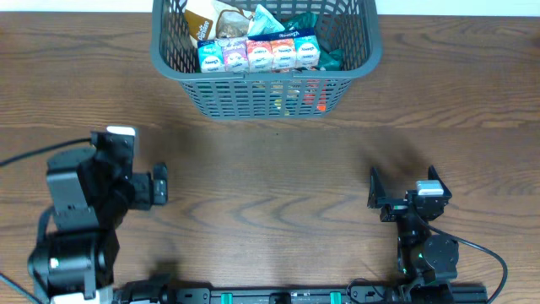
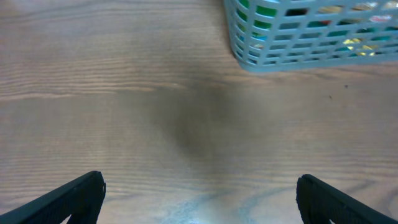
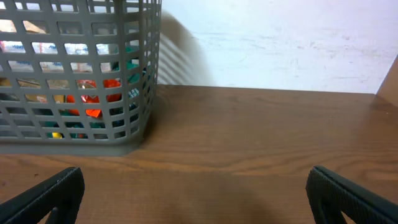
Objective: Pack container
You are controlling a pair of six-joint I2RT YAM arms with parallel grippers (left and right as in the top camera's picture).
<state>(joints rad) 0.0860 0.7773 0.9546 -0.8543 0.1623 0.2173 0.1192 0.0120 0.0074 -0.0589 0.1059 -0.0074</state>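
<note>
The dark grey slotted basket (image 1: 253, 97) stands at the far middle of the table. It holds a row of small colourful packets (image 1: 259, 53), a brown bag (image 1: 201, 21) and teal packets (image 1: 304, 19). My left gripper (image 1: 161, 184) is open and empty, high over the bare wood at the left, well short of the basket. Its wrist view shows both fingers wide apart (image 2: 200, 183) and the basket's corner (image 2: 292, 50) ahead to the right. My right gripper (image 1: 403, 177) is open and empty at the near right. Its wrist view (image 3: 194, 175) shows the basket wall (image 3: 74, 118) ahead to the left.
The wooden table (image 1: 270, 177) lies between the arms and the basket. A pale wall (image 3: 280, 43) rises behind the table's far edge in the right wrist view. Cables run off both arm bases at the front edge.
</note>
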